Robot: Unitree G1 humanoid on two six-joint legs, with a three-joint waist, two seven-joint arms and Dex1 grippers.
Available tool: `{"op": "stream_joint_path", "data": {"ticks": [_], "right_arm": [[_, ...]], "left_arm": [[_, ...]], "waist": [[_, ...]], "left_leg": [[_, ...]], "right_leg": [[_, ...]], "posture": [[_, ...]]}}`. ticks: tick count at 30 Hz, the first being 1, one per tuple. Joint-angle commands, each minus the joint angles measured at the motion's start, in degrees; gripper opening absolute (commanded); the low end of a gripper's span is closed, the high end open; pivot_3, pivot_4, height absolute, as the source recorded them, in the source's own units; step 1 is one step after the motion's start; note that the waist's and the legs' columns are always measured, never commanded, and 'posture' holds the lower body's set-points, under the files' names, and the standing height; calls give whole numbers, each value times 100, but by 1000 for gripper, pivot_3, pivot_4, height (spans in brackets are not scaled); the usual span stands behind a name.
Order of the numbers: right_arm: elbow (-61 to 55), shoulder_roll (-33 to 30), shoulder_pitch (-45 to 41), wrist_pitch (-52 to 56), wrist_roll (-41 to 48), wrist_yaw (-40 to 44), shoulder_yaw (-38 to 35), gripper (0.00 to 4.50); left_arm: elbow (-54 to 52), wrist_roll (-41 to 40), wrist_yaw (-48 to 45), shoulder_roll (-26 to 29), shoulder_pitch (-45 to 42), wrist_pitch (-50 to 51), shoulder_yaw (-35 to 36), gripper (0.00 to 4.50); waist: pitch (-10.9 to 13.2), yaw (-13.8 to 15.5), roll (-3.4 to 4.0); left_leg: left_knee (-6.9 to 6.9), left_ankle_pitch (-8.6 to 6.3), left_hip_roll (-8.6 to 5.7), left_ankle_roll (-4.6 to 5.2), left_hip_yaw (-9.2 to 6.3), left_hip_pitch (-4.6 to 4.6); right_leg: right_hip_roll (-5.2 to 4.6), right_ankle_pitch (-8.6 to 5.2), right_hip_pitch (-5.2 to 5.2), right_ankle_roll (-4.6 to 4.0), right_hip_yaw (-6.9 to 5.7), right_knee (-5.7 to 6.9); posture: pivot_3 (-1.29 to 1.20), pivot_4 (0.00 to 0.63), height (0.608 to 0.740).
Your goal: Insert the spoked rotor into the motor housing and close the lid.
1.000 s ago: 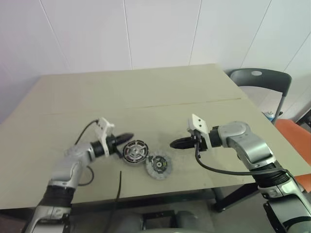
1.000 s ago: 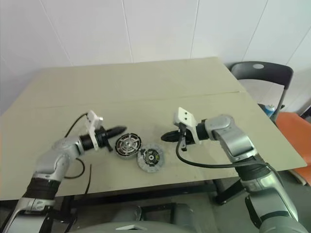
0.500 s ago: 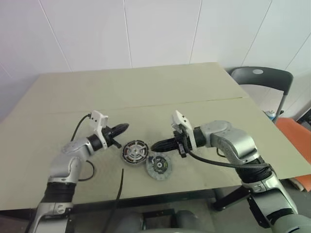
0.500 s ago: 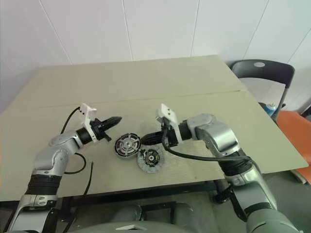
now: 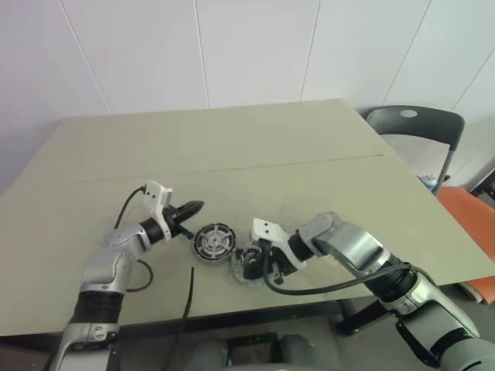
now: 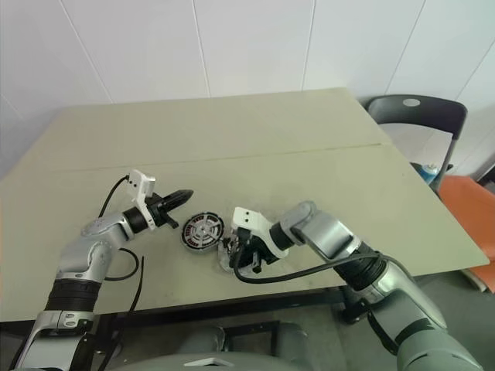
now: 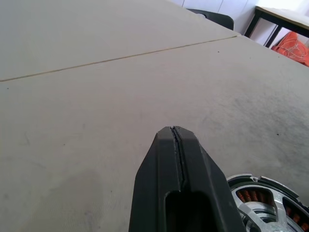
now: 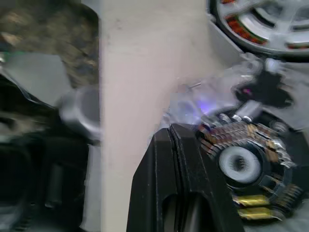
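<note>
The motor housing (image 5: 214,242) lies near the table's front edge, dark-rimmed with copper-red windings (image 7: 260,198). Silver spokes cross its face; I cannot tell whether that is the spoked rotor seated inside. The lid (image 5: 246,277), grey with a notched edge, lies just right of it, touching or nearly so. My right gripper (image 5: 247,267) is shut and points down and leftward, its tips at the lid's near-left part (image 8: 241,164). My left gripper (image 5: 195,207) is shut, hovering just left of and behind the housing, holding nothing.
A black cable (image 5: 189,290) hangs over the table's front edge by the left arm. A grey chair (image 5: 414,124) and an orange seat (image 5: 464,209) stand beyond the table's right side. The tabletop (image 5: 232,154) stretches away behind the parts.
My right gripper has swung left and down from open table right of the parts onto the lid, its wrist turning downward. The left gripper has hardly moved.
</note>
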Motion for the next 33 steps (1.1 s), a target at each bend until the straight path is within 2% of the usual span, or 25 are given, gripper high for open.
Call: {"op": "stream_joint_path", "data": {"ticks": [1, 11, 13, 16, 24, 27, 33], "right_arm": [[-170, -19, -222, -64, 91, 162, -50, 0], [105, -330, -473, -1005, -943, 313, 770, 0], [243, -369, -484, -1171, -1139, 290, 832, 0], [408, -413, -456, -1424, -1381, 228, 846, 0], [623, -515, -422, -2108, -1812, 190, 813, 0], [832, -506, -460, -2545, -2080, 93, 797, 0], [1183, -518, -564, -3291, -2653, -101, 754, 0]], "left_arm": [[-5, 29, 21, -7, -65, -155, 112, 30], [-173, -42, -199, 101, 57, -110, 115, 30], [-446, -110, -411, 257, 243, 3, 83, 30], [-893, -68, -887, 784, 737, 24, 45, 30], [-1668, -277, -1709, 2079, 1875, 12, 723, 30], [-1895, -425, -1893, 2316, 2146, 190, 813, 30], [-2230, -569, -1988, 2377, 2332, 545, 634, 30]], "waist": [[0, 3, 0], [-1, -2, -1], [-1, -22, -2], [-1, -40, -1], [4, -36, 7], [7, -37, 12], [5, -58, 10]], "left_leg": [[0, 0, 0, 0, 0, 0], [3, 0, -1, 0, 1, 0], [2, 0, 0, 0, 2, 2], [-2, 0, 2, 0, 2, 5], [2, -1, 9, -9, 2, 48], [-7, -10, 10, -24, 3, 75], [-7, -11, 17, -24, 13, 90]], "right_leg": [[0, 0, 0, 0, 0, 0], [0, 0, 1, 1, -4, 0], [0, 0, 2, 0, -4, 1], [3, 0, 2, 0, -4, 2], [3, -24, 37, -9, -4, 5], [-1, -26, 48, -9, -6, -4], [-4, -26, 55, -9, -8, -2]], "posture": [[0, 0, 740], [0, 0, 740], [0, 0, 740], [0, 0, 740], [0, 0, 740], [0, 0, 740], [0, 0, 740]]}}
